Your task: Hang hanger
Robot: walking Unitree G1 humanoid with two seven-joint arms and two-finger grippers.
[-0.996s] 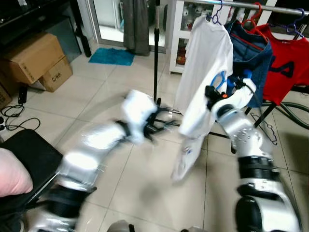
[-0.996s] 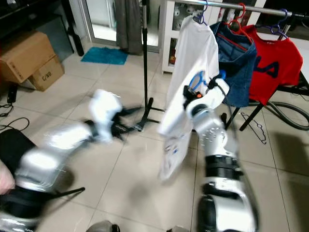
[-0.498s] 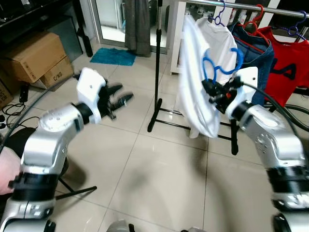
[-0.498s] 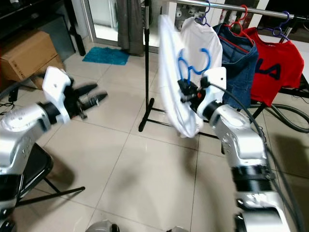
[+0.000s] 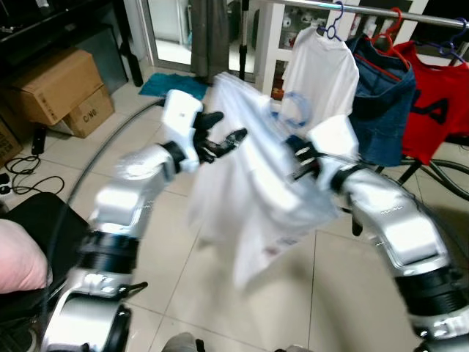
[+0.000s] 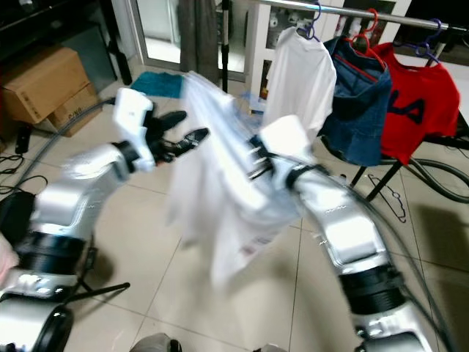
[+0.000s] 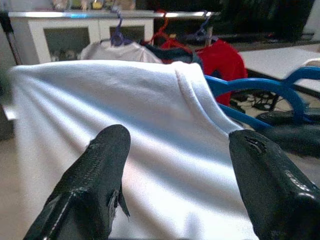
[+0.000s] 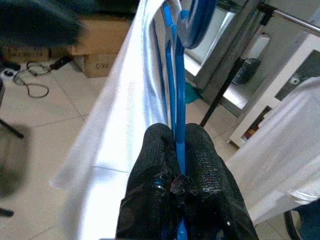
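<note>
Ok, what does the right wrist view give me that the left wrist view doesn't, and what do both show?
Right wrist view alone: the right pincer shut on the blue hanger, with cardboard boxes and tiled floor beyond. Left wrist view alone: the left pincer open, its fingers just short of the fabric, plus the red shirt and other clothes hanging on the rail. Shared: the white shirt draped on that hanger.
</note>
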